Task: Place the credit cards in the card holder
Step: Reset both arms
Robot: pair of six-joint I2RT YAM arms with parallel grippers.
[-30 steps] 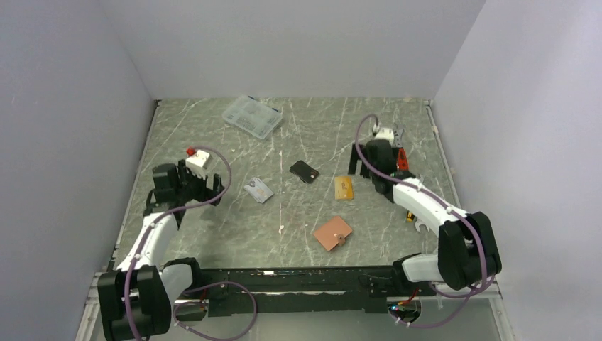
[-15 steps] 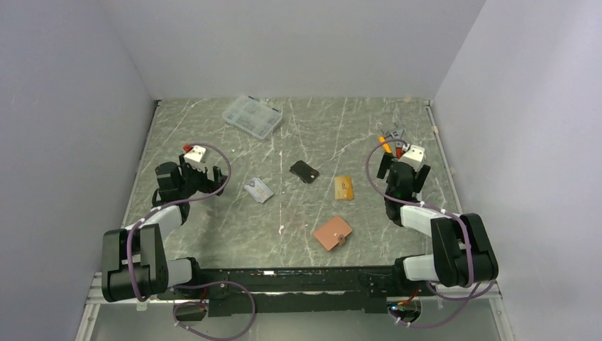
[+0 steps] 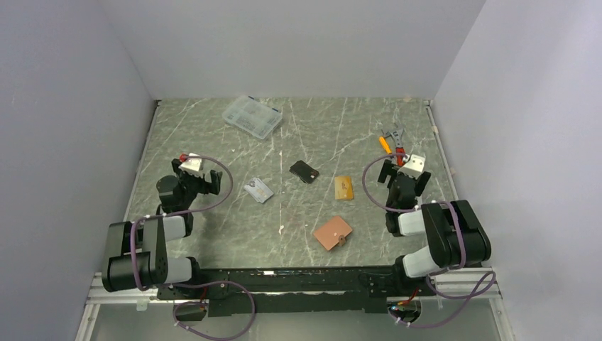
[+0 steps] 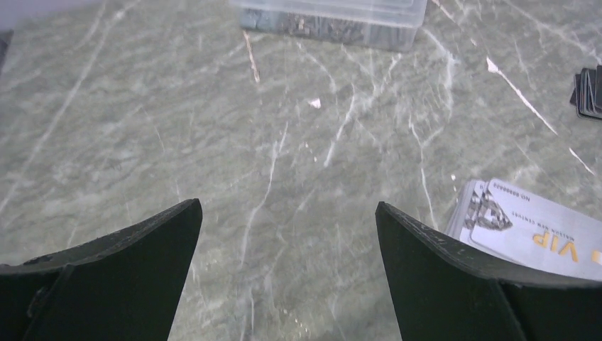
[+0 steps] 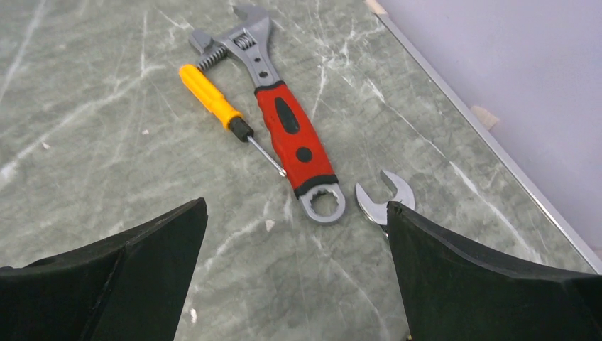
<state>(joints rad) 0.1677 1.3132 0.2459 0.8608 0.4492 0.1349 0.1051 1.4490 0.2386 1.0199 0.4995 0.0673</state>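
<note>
left gripper (image 4: pixel 285 204) and right gripper (image 5: pixel 296 204) stand released, empty. card holder (image 3: pixel 333 233) lies near; silver card (image 3: pixel 258 190), black card (image 3: pixel 304 171), gold card (image 3: pixel 344 187) lie farther.

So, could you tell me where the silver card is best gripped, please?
Probably across its two long edges, straight down from above with the nearer left gripper. The silver card lies flat and thin on the table, so a side approach has little to pinch.
</note>
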